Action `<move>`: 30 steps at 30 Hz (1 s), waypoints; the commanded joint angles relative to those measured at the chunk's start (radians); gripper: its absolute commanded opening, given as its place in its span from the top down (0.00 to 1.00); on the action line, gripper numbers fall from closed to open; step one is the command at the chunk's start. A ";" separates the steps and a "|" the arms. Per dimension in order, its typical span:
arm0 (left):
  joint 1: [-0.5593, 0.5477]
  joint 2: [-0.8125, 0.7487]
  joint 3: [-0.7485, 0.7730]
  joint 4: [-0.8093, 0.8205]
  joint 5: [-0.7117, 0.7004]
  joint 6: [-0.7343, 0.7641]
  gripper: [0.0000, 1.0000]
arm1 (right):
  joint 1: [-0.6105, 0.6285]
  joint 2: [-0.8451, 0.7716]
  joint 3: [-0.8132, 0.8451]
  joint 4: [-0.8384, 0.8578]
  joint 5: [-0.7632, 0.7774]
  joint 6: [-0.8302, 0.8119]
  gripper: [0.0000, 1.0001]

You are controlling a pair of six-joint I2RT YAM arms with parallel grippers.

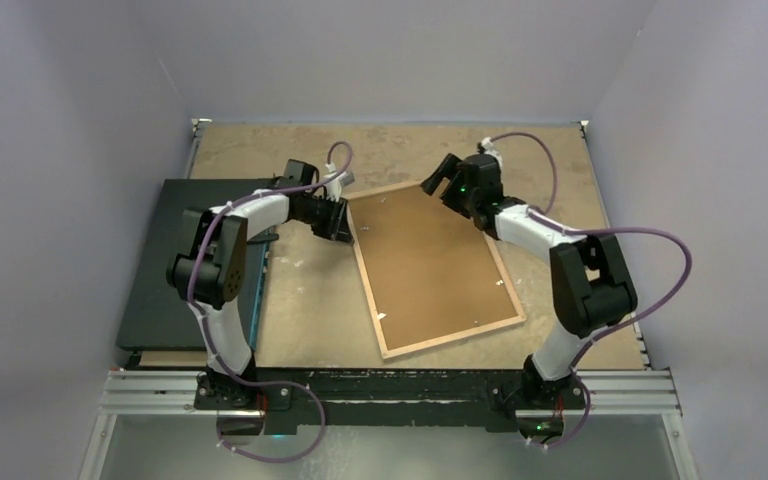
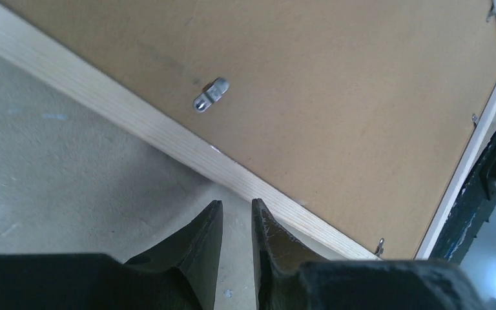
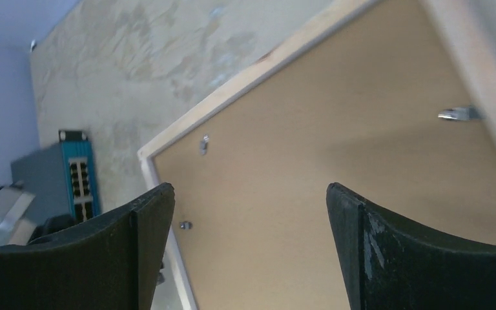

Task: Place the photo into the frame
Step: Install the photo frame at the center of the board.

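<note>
The frame lies face down in the middle of the table, light wood border up, with its brown backing board inside. The photo is out of view. My left gripper sits low at the frame's left long edge. Its jaws stand a narrow gap apart, with bare table between them and the right fingertip next to the wood. My right gripper hovers over the frame's far right corner. It stands wide open above the backing board, holding nothing.
A plain dark flat board lies at the left under my left arm, with a teal box with ports beside it. Small metal tabs sit on the backing board. Purple cables loop from both arms. Grey walls close in the table.
</note>
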 commanded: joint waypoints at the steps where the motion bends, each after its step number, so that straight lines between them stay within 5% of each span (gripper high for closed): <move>1: 0.013 0.035 -0.016 0.080 0.019 -0.099 0.79 | 0.076 0.086 0.069 0.092 -0.105 -0.085 0.12; 14: 0.016 0.060 -0.039 0.124 0.008 -0.120 0.86 | 0.207 0.342 0.278 0.165 -0.354 -0.131 0.30; 22: 0.026 0.067 -0.045 0.124 -0.008 -0.118 0.88 | 0.229 0.435 0.328 0.148 -0.403 -0.135 0.51; 30: 0.032 0.057 -0.051 0.113 -0.010 -0.101 0.89 | 0.234 0.475 0.340 0.127 -0.422 -0.147 0.61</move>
